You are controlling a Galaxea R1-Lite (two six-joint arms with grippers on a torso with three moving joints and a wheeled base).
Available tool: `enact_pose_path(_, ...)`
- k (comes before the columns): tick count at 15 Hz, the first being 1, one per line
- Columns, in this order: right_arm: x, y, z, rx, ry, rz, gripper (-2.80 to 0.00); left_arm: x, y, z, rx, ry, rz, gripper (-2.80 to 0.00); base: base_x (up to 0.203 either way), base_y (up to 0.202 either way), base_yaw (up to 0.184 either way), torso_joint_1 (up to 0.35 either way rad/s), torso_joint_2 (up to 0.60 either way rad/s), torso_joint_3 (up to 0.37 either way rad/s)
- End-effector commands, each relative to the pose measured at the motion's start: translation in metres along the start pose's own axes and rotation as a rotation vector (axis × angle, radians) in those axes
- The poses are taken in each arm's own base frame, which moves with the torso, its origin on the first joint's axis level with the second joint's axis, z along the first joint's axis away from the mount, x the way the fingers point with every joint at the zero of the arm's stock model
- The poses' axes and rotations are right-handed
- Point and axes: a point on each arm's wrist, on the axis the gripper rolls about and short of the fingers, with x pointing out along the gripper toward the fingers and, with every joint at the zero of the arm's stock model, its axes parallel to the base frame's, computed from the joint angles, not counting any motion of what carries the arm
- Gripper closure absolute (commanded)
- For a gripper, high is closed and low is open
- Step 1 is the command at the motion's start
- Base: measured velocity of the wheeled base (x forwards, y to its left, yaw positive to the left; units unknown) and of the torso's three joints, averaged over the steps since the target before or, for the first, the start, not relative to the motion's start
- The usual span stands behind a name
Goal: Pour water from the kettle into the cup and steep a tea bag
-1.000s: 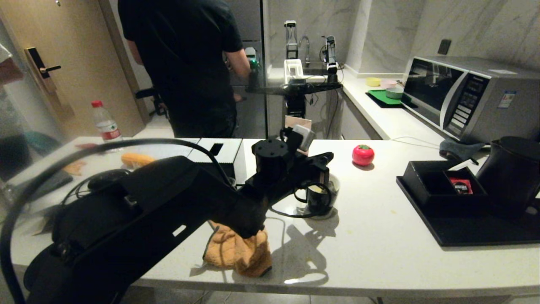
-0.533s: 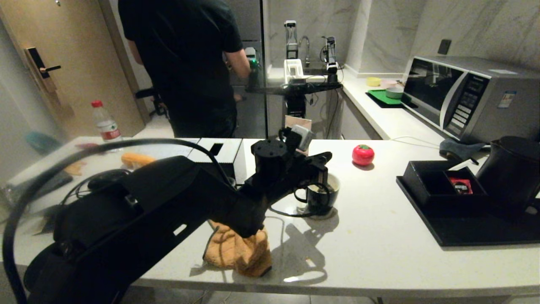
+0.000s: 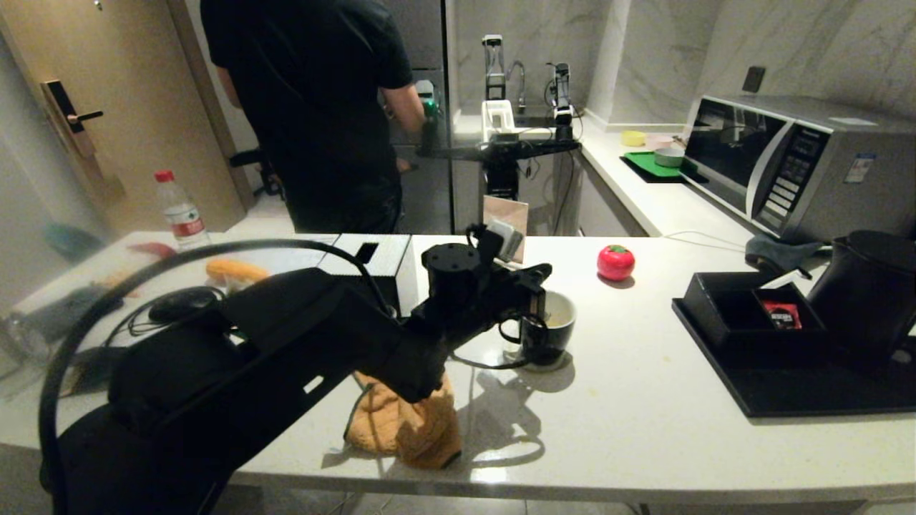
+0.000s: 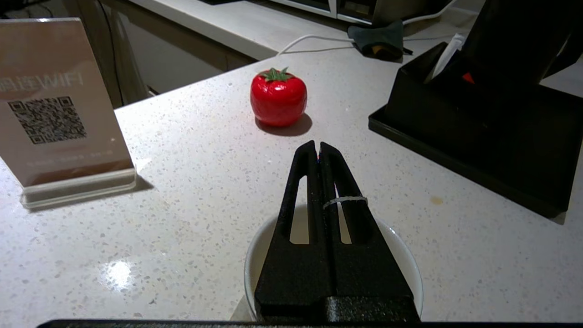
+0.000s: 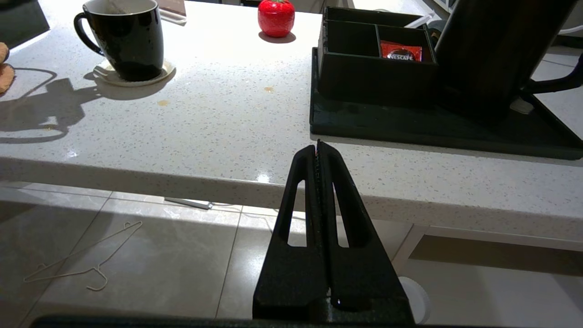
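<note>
Hovering over the cup [image 3: 547,325], left pincer [image 4: 317,150] pressed together, a thin string looped round one finger; right pincer [image 5: 317,148] pressed together just past the table [image 5: 218,132] edge.

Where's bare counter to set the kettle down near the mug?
Bare white counter lies between the black ceramic mug and the black tray. Crowded: the left end effector over the mug, the orange cloth in front.

Head high; wrists low (shared cup [image 3: 547,327])
</note>
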Motion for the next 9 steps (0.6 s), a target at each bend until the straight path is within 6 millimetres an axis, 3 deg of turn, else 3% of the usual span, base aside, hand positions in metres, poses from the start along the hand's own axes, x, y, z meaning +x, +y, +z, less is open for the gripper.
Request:
enact_pose_path(1,0.000,0.000,0.000,-0.001,0.001,0.001,0.00,0.001,0.000,-0.006,-0.002,0.007,-0.001,0.00,0.000,0.000,0.000,0.000,0.00,0.000)
enact_pose_path(9,0.000,0.000,0.000,-0.001,0.001,0.001,0.00,0.003,-0.001,-0.020,-0.007,0.035,-0.005,0.00,0.000,0.000,0.000,0.000,0.00,0.000)
